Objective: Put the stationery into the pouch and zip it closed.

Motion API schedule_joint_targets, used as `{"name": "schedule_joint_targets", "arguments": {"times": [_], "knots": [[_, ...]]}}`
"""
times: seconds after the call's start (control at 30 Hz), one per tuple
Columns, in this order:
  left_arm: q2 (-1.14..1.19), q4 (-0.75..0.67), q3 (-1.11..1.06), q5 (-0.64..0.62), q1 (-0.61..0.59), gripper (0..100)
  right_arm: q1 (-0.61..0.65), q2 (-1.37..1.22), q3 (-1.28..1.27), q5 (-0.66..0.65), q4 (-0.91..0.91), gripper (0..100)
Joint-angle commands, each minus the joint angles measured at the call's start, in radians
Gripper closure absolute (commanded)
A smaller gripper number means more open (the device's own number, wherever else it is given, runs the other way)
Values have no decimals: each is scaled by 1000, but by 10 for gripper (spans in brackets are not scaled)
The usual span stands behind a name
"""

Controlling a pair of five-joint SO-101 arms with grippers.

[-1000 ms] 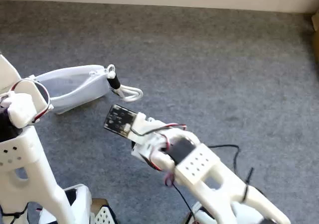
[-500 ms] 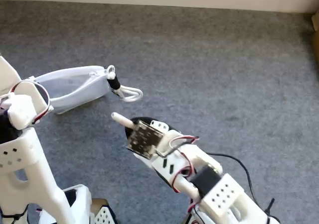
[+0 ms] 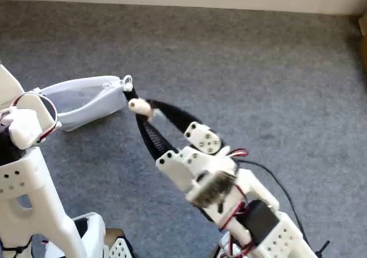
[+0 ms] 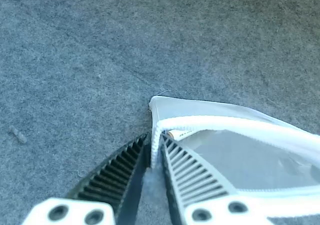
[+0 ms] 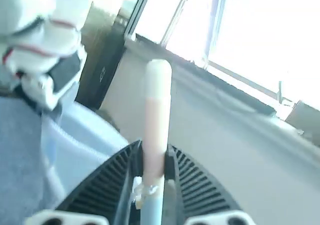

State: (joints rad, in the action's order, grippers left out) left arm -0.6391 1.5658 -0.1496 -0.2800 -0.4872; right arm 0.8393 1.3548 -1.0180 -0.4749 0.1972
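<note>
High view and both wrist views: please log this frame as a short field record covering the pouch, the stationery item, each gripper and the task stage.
pouch: translucent white pouch, held above the grey carpet, mouth unzipped
stationery: white pen, off the carpet, its tip close to the pouch's zip-pull end and outside the pouch
left gripper: left gripper shut on a corner of the pouch's rim
right gripper: right gripper shut on the pen, which sticks out past the fingertips
stage: pen not yet in the pouch; zip not closed

One end of the pouch (image 3: 86, 100) behind the left arm (image 3: 26, 178); pen (image 5: 157, 100) base cut off.
</note>
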Motion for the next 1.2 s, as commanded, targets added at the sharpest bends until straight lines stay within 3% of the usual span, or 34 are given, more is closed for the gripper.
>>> {"name": "schedule_joint_targets", "arguments": {"times": [0.0, 0.2, 0.5, 0.77, 1.17], "knots": [[4, 3, -16, 9, 19, 993, 25, -81, 214, 11, -39, 993], [4, 3, -16, 9, 19, 993, 25, -236, 404, 18, -44, 993], [4, 3, -16, 9, 19, 993, 58, -438, 466, 192, -124, 992], [4, 3, -16, 6, 19, 993, 105, -622, 463, 198, -387, 992], [4, -8, -28, 6, 19, 993, 108, -776, 469, 199, -404, 992]]}}
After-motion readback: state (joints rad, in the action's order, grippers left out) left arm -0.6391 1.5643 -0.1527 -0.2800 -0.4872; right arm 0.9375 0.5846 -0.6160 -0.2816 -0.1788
